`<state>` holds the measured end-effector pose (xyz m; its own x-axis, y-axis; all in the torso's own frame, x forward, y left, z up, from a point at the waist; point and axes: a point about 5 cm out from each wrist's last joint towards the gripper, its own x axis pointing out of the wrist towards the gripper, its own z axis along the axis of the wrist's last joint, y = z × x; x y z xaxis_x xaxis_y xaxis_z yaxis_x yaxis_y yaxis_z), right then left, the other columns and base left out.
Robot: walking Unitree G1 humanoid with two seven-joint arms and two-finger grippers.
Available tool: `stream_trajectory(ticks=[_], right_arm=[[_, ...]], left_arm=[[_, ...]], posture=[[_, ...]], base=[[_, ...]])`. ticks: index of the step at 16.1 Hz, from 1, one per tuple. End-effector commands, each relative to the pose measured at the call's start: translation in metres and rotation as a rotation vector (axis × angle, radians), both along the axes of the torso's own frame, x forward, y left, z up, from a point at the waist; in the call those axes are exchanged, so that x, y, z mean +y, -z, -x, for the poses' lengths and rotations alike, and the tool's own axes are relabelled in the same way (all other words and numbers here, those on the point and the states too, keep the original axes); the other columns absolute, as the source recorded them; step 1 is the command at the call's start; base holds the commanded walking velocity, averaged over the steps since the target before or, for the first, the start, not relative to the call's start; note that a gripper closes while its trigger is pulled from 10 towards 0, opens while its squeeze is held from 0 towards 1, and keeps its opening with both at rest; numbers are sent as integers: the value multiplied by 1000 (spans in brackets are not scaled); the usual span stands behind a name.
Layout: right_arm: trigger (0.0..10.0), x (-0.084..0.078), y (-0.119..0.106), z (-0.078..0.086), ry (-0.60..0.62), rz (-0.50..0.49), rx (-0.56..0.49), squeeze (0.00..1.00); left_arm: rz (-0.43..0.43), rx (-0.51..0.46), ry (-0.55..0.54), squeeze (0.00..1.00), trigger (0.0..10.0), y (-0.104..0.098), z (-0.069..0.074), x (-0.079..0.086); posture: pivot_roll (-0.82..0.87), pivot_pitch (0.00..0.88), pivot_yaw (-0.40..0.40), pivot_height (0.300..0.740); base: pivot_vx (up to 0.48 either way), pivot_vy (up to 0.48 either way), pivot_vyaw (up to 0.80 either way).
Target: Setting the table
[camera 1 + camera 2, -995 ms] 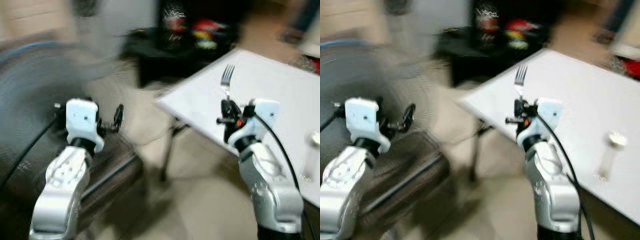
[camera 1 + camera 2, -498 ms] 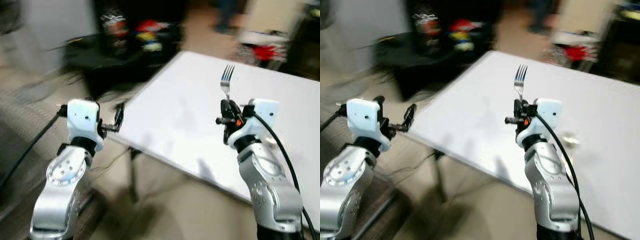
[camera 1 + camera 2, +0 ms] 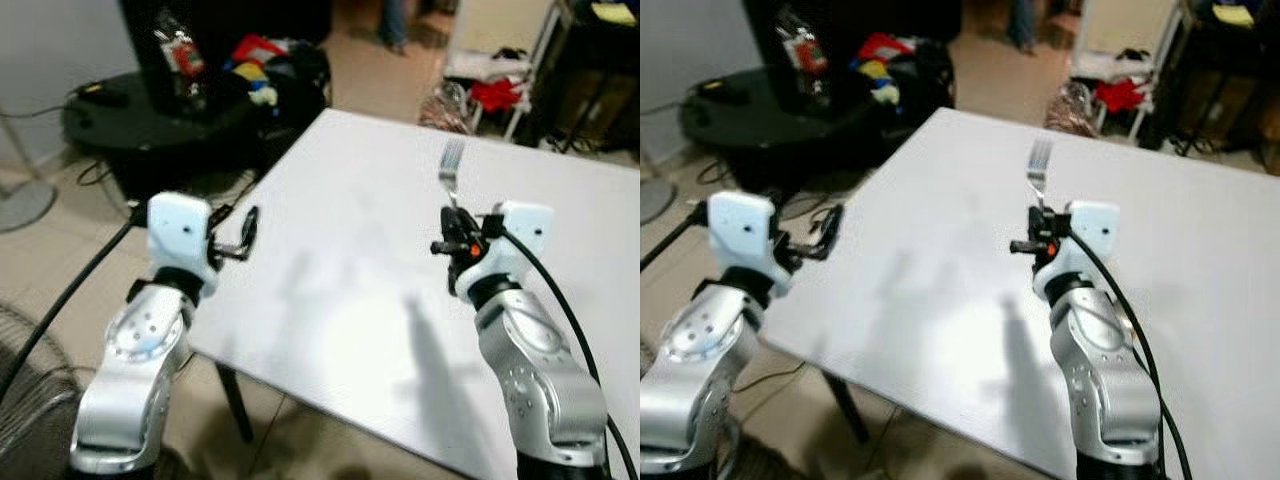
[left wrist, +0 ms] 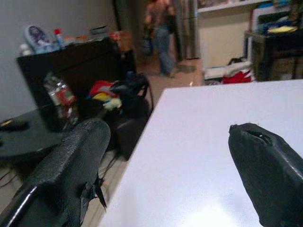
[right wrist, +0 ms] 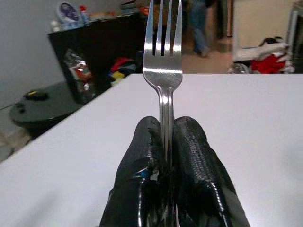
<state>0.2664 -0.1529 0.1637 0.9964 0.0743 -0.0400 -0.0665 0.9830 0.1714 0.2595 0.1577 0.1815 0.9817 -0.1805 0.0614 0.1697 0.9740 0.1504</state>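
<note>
**Fork held upright above the white desk**

Fork [image 5: 163,71] stands upright, tines up, pinched by its handle between the closed jaws of the right gripper [image 3: 1042,226], which hovers above the middle of the white desk [image 3: 340,300]. The left gripper [image 3: 245,232] hangs over the desk's near left edge, its jaws parted and holding nothing. Beyond the desk's far left corner sits a low round black table [image 3: 130,120] with a crinkled packet [image 4: 59,94] on it, and a heap of bright-coloured items [image 3: 255,60] lies beside that. Past the desk's far edge a person's legs [image 4: 163,38] stand on the floor.
</note>
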Motion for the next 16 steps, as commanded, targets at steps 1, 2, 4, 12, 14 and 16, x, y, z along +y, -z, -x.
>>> stream_trajectory(ticks=[1, 2, 4, 12, 14, 16], right_arm=[[10000, -4, 1, 2, 19, -3, 15, 0], [10000, -3, 2, 3, 18, -6, 24, 0], [10000, -3, 3, 3, 20, -11, 36, 0], [10000, -1, 6, 1, 4, -7, 74, 0], [10000, -1, 7, -2, -8, 9, 96, 0], [10000, -1, 13, -9, -27, 53, 140, 0]], left_arm=[[-6, 0, 11, 0, 10000, 0, 1, 0], [-7, 1, 14, 0, 10000, 0, 0, 0], [-9, 3, 16, 0, 10000, 0, -1, 1], [-59, -8, 38, 0, 10000, -4, -1, 0], [-15, -5, 33, 0, 10000, -4, -2, 0], [-35, 22, 107, 0, 10000, -1, 0, -8]], posture=[[54, 0, 46, 740], [55, 0, 48, 740], [57, 0, 50, 740], [66, 0, 47, 740], [65, 0, 47, 740], [64, 0, 48, 740]], base=[[0, 454, -681], [0, 480, -800], [0, 480, -800], [0, 180, -173], [0, -240, 0], [0, 0, 0]])
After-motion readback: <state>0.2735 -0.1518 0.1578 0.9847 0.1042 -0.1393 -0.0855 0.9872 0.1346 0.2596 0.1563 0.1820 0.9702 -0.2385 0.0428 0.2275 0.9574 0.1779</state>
